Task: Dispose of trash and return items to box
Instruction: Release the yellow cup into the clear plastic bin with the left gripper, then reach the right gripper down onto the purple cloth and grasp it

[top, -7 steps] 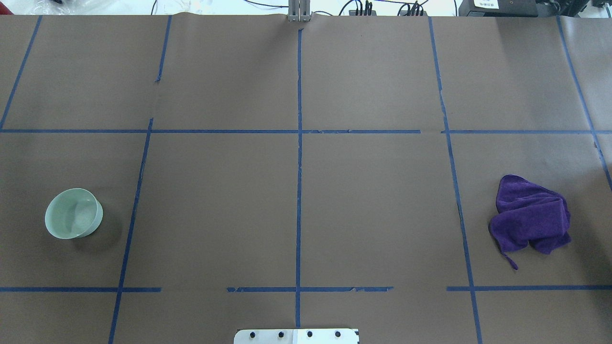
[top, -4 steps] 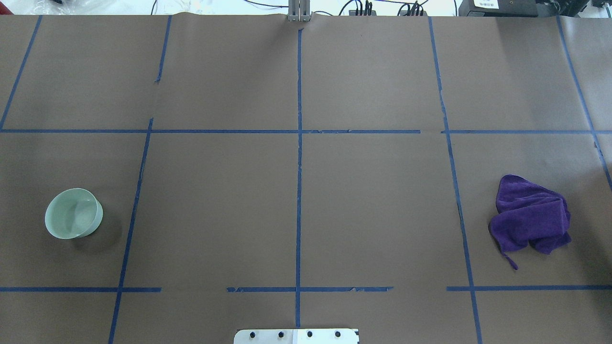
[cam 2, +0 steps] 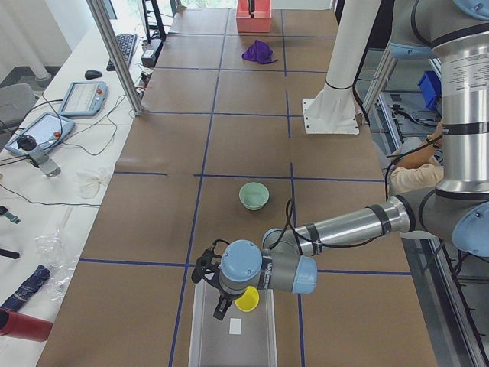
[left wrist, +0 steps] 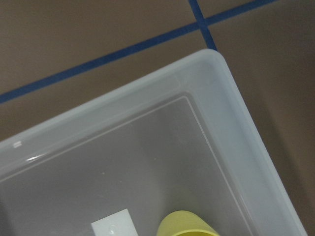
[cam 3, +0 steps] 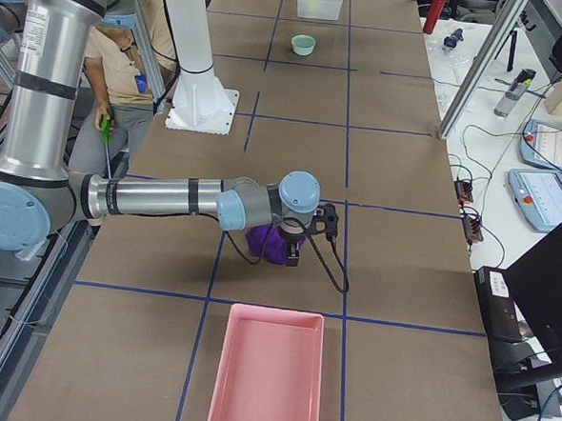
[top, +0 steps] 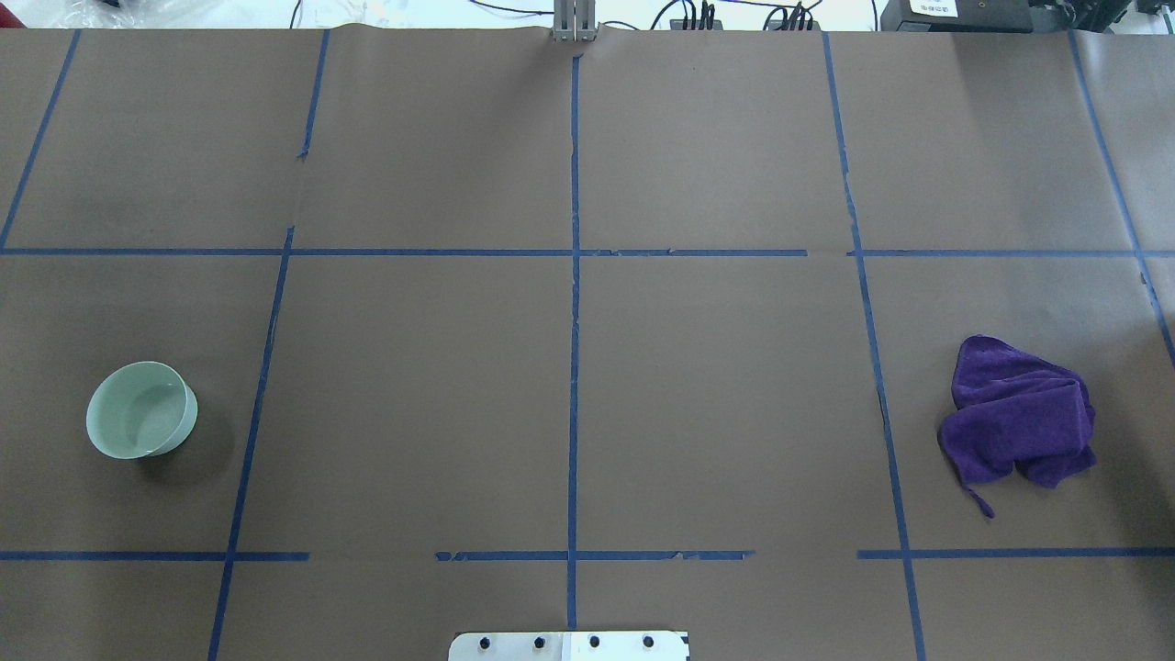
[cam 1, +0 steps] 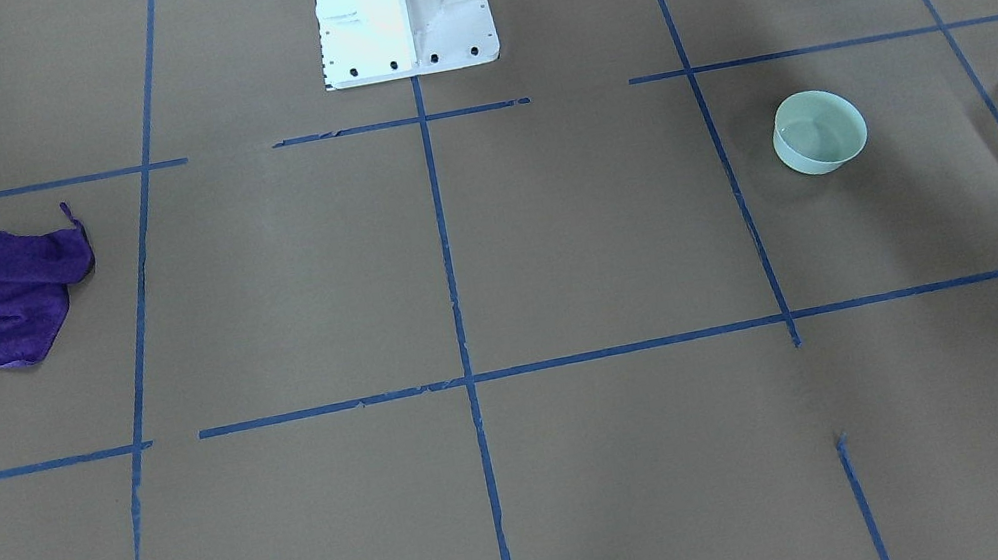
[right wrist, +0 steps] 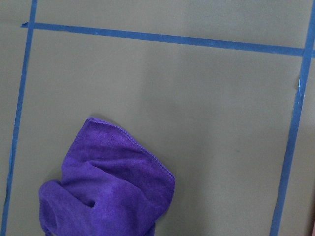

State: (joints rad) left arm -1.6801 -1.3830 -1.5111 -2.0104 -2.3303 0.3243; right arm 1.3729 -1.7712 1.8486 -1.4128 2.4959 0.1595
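Note:
The pale mint-green bowl (top: pixel 142 422) stands upright on the table's left part, on the right in the front view (cam 1: pixel 819 130). The yellow cup (left wrist: pixel 189 225) stands inside the frosted box (left wrist: pixel 211 98) at the table's left end, also in the left side view (cam 2: pixel 247 300). My left gripper (cam 2: pixel 220 300) hangs over the box (cam 2: pixel 205 336) next to the cup; it is open. My right gripper (cam 3: pixel 296 248) hovers above the purple cloth (right wrist: pixel 108 187); it is open too. No fingers show in the wrist views.
The purple cloth (top: pixel 1019 413) lies crumpled on the table's right part. A pink bin (cam 3: pixel 266 372) stands at the table's right end. The robot's white base (cam 1: pixel 402 2) is at the middle of the near edge. An operator stands behind the robot.

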